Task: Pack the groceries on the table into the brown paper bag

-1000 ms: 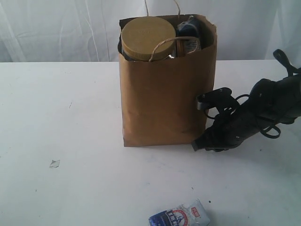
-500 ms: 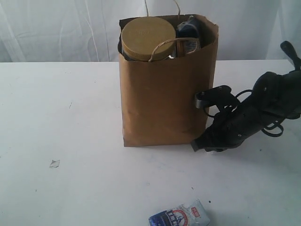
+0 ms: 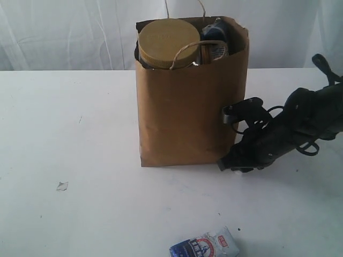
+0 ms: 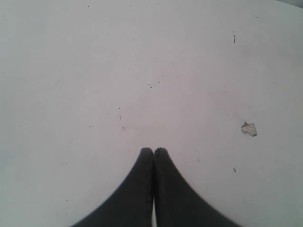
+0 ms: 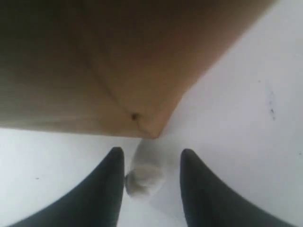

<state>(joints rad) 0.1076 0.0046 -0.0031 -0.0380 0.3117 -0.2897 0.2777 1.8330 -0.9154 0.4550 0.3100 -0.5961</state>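
**Small blue-white packet [image 3: 204, 246] lying in front of tall kraft-brown paper bag [image 3: 187, 107]**

The bag is standing upright, holding the clear jar with tan lid [image 3: 168, 43]. The right gripper [image 5: 151, 156] is gaping at the bag's bottom corner, a small white lump [image 5: 144, 177] between its jaws. The left gripper [image 4: 154, 151] is holding its jaws together.

The bench [image 3: 80, 225] is a broad, flat white top marked with a few dark specks [image 4: 149, 85] and faint scuffs. A brown paper bag [image 3: 187, 118] stands upright on it toward the far middle. At the lower edge of the exterior view, well apart from the bag, a small blue-white packet [image 3: 206, 246] lies flat. Off to the left a tiny pale flake [image 3: 62, 186] lies alone. Just beside one bottom corner of the bag sits a small white lump [image 5: 144, 178], too blurred to identify.
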